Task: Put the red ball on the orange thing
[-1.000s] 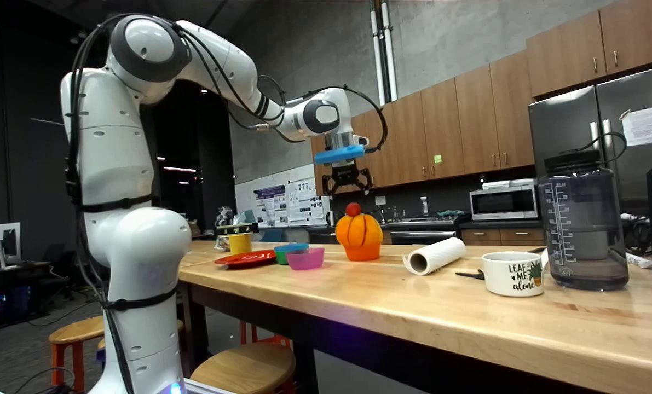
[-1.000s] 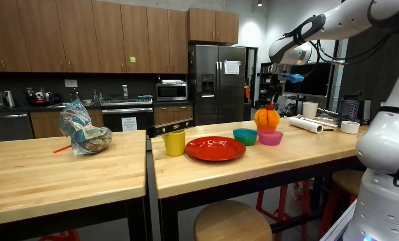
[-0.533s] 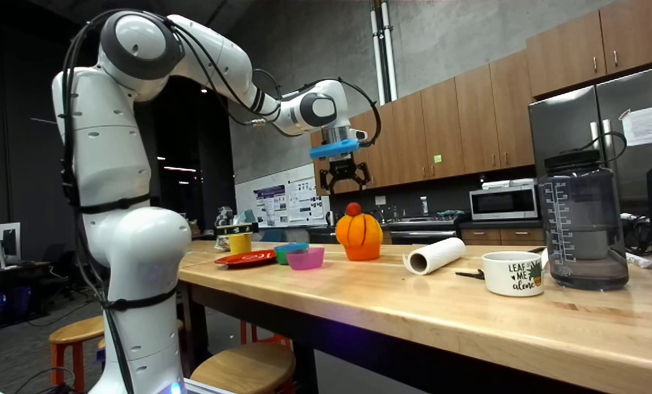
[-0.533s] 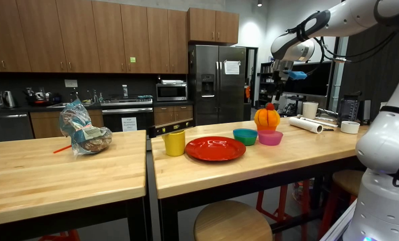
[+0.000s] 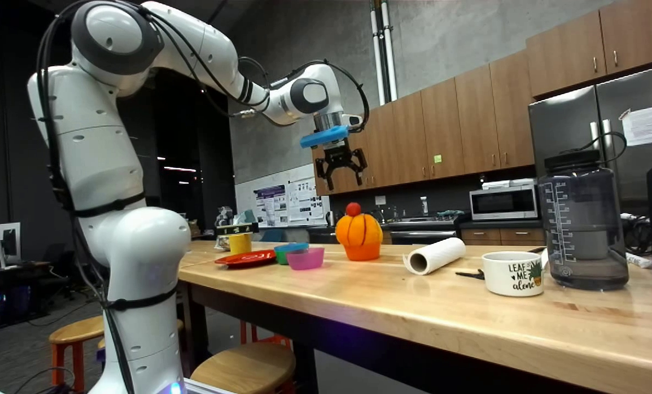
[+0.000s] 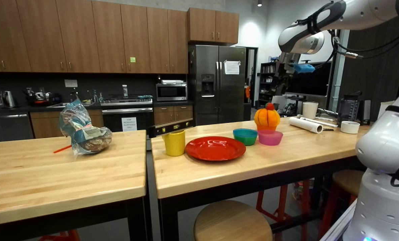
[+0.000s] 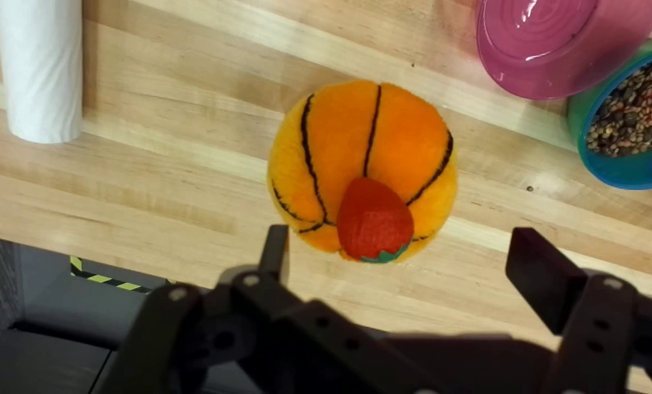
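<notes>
Wrist view: the red ball (image 7: pixel 374 219) (edged with green on one side) sits atop the orange thing (image 7: pixel 341 148). In an exterior view, the gripper (image 5: pixel 345 185) hangs higher than the orange thing, clear of the red ball, its fingers spread apart. On the table (image 5: pixel 380 295), a pink bowl (image 5: pixel 306 260) stands to one side of the orange thing, a white roll (image 5: pixel 440 255) to the opposite.
</notes>
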You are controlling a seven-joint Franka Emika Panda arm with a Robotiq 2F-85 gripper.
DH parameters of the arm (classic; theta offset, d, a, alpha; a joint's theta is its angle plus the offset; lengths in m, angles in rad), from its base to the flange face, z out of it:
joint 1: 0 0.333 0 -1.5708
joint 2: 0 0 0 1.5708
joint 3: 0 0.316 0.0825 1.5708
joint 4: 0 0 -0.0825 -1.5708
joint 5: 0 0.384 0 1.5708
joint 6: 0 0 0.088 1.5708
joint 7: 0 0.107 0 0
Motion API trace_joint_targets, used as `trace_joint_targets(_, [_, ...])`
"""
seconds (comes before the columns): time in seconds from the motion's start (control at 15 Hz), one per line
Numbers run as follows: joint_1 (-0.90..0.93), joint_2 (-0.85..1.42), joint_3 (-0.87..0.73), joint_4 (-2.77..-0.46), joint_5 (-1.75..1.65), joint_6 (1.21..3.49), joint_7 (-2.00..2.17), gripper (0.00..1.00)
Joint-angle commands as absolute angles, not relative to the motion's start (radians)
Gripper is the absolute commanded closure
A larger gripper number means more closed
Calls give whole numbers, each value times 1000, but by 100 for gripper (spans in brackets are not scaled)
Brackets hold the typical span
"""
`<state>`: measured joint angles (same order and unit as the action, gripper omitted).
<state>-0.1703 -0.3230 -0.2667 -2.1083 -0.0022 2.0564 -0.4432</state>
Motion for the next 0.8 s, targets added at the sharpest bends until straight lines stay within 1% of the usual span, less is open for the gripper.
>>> trace_joint_targets(0.0, [-180,-419,-263,-2163,-33,2038,-411,0])
trace_joint_targets(0.73, [-189,-647,-270,-2298,-60,2008,-382,0])
